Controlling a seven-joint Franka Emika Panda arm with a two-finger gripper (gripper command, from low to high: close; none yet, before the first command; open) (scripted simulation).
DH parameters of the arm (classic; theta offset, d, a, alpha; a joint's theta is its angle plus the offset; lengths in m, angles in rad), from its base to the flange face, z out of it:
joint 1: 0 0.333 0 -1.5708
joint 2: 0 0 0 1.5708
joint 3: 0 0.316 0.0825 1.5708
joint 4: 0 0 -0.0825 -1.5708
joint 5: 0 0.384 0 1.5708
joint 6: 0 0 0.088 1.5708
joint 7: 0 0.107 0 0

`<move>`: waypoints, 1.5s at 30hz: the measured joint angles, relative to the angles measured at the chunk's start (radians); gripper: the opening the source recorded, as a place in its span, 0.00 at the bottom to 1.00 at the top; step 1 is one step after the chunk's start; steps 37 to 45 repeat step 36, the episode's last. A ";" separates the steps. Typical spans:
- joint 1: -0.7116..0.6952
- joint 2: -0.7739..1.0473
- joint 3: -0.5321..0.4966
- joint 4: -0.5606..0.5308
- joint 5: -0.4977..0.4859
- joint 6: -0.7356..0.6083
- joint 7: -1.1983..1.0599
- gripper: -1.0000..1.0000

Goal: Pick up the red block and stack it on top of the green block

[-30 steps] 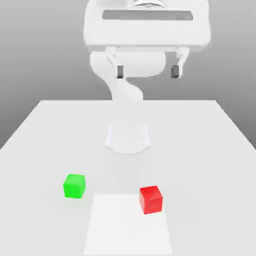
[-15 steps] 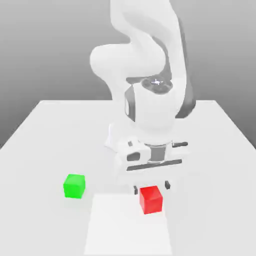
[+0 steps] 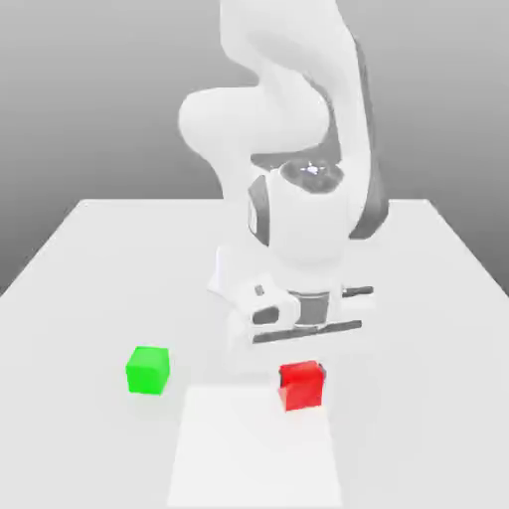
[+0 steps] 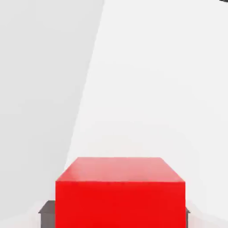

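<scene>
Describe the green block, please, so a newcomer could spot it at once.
On the table, find the white sheet. Just off its corner, toward the exterior view's left, sits the green block, ungripped, unlike the red one.

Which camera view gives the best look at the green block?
The exterior view: there the whole green block stands clear on the table, with nothing in front of it. The hand view shows none of it; there the red block sits between the fingertips.
</scene>
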 joint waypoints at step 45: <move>-0.141 -0.011 -0.537 -0.102 0.081 0.076 -1.101 0.00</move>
